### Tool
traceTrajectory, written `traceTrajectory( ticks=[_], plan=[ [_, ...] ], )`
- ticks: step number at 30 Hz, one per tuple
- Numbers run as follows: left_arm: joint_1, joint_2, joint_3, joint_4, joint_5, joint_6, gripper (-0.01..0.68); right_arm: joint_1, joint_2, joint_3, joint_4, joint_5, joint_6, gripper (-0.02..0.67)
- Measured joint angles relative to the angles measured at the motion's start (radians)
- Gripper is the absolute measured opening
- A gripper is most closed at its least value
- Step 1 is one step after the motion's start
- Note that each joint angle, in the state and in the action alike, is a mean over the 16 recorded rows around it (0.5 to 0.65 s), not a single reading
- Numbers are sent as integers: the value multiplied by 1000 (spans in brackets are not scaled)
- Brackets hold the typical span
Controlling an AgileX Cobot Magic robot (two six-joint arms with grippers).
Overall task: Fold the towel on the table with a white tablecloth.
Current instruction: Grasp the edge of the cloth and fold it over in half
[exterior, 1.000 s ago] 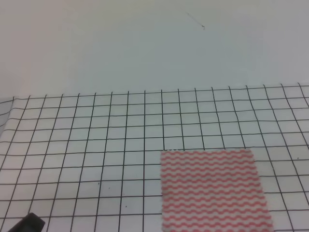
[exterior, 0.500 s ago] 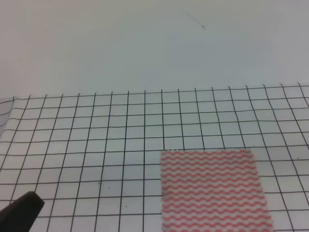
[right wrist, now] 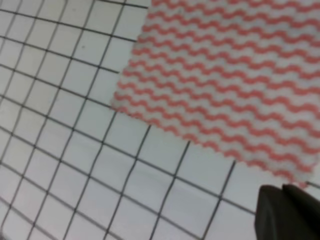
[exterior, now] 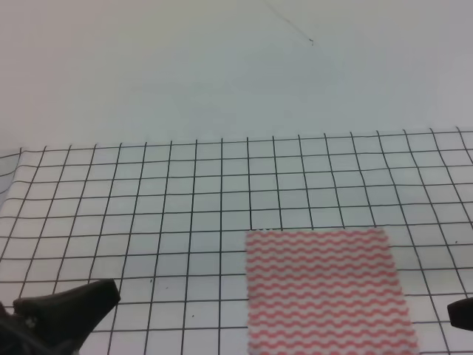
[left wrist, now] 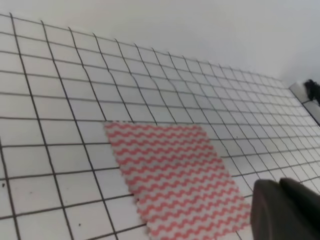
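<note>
Red-and-white striped towel (exterior: pixel 324 288) lies flat on the gridded tablecloth (exterior: pixel 185 192) at lower right; the high view shows both the left gripper (exterior: pixel 59 314) and right gripper (exterior: pixel 462 314) at its edges, their openings indeterminable.

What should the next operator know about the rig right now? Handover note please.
Left end effector: low at the left of the high view, clear of the towel; open or shut not readable.
Right end effector: only a dark tip at the right edge; state not readable.
Towel: flat and unfolded on the gridded tablecloth, right of centre, near edge cut off by the frame.
Done: nothing; no grasp yet.
Left: grip the towel's edge or corners, fold it over.
</note>
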Motion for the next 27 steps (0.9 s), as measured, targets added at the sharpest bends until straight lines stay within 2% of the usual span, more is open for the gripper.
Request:
traceTrajectory(
  ticks=[11,18,27],
  plan=[
    [0,274,-125,20,147,88,-2,13,26,0,-18,-47,-6,30],
    [0,376,-154,21,214,129,-2,15,54,0,5,-31,-4,100],
    [0,417,-156,20,221,163,-2,35,172,0,33,-31,-5,186]
  ],
)
